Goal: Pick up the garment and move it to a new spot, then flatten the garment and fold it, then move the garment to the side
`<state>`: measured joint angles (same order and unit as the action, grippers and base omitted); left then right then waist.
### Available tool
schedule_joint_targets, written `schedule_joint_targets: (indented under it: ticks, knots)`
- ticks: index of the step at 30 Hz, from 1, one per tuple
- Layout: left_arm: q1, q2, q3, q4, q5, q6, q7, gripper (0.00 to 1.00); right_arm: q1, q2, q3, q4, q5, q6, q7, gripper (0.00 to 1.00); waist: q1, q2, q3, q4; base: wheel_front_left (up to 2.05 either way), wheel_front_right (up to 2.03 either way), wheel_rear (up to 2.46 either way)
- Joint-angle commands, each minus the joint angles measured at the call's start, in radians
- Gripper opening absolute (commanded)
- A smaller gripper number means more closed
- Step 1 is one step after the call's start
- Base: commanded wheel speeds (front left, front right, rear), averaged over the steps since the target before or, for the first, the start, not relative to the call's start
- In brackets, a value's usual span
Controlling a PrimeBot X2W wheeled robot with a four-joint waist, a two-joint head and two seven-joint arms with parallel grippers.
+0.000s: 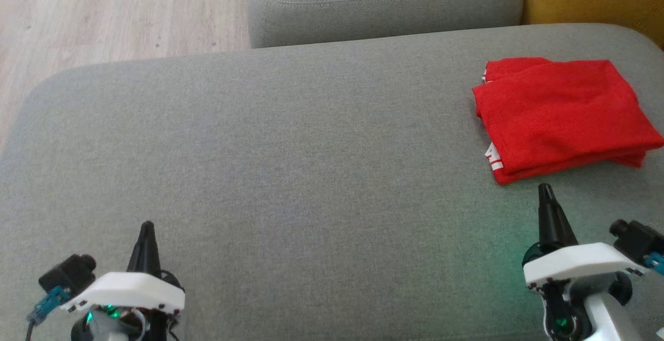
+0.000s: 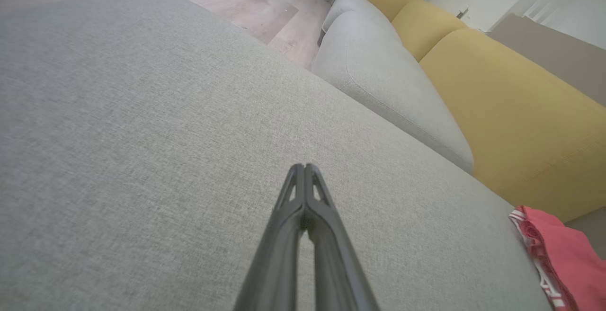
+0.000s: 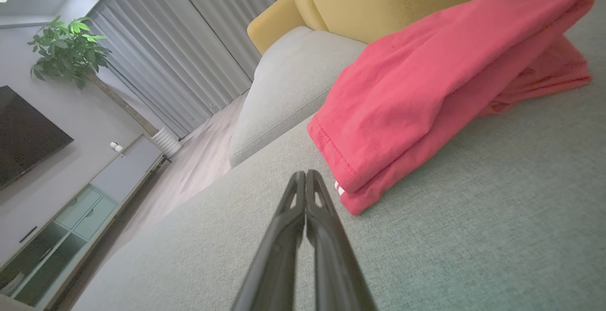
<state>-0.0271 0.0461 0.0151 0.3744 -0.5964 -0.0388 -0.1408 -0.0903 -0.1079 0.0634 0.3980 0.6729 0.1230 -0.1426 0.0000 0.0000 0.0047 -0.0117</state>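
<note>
We see the red fabric garment [image 1: 563, 115] folded into a layered rectangle, white lettering at its left edge, lying near the right edge of the broad grey fabric cushion [image 1: 290, 164]; bare cushion spreads leftward. Our left gripper [image 1: 147, 227] and right gripper [image 1: 544, 189] have jaws pressed together, empty

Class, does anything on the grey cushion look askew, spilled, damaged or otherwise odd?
Nothing stands out. The red garment lies folded near the right end of the grey cushion, its layers slightly uneven at the edges. The left end effector and right end effector are shut, empty and not touching it.
</note>
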Motion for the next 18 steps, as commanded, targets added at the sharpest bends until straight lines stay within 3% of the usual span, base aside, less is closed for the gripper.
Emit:
schedule_joint_targets:
  ticks: [1, 18]
  knots:
    - [-0.054, 0.006, 0.023, -0.042, -0.032, -0.008, 0.008, 0.00, -0.037, -0.002, -0.005, -0.042, 0.032, 0.003, 0.008, 0.00, 0.0000, 0.0000, 0.000, 0.000, 0.00, 0.00, 0.00]
    - [-0.060, 0.005, 0.039, -0.059, -0.227, -0.024, 0.057, 0.00, -0.033, 0.010, -0.039, -0.064, 0.211, 0.004, 0.057, 0.00, 0.0000, 0.0000, 0.000, 0.003, 0.00, 0.00, 0.00]
